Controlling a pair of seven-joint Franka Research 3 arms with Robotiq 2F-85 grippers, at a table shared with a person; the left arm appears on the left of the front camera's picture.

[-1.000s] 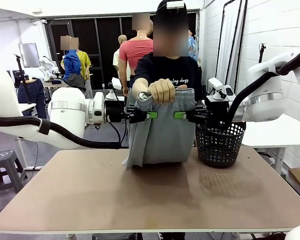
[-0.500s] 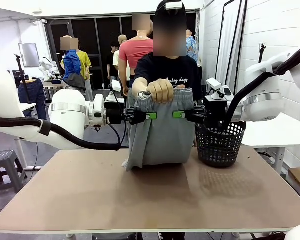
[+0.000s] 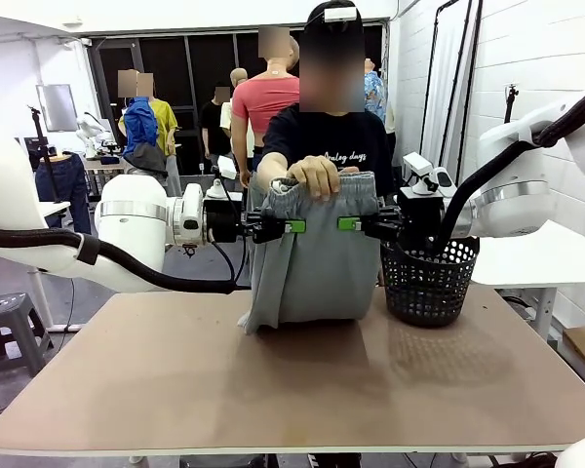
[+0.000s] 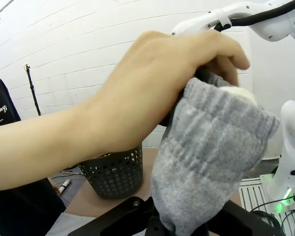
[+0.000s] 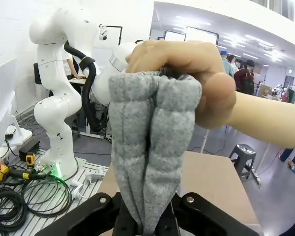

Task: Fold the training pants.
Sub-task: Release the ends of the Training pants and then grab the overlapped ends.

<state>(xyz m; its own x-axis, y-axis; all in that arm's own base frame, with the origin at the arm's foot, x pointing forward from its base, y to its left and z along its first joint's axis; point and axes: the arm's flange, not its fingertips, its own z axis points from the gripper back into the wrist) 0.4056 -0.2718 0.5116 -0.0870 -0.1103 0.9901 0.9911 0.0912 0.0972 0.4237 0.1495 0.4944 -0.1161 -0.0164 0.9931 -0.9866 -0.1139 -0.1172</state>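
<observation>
Hanging over the far side of the table (image 3: 273, 390), the training pants (image 3: 312, 268) were clamped near the waistband by the left end effector (image 3: 291, 225) and right end effector (image 3: 349, 224), so keeping both level seemed wise.

Bright, even indoor light; wrist views distort, near cloth slightly soft.

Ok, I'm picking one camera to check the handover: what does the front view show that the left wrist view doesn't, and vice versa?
Front view: left gripper and right gripper shut on opposite edges of the training pants, which hang down to the table. Left wrist view: the ribbed knit of the waistband close up, running between that gripper's fingers. Both: the person's hand gripping the waistband top, and the black mesh basket.
</observation>
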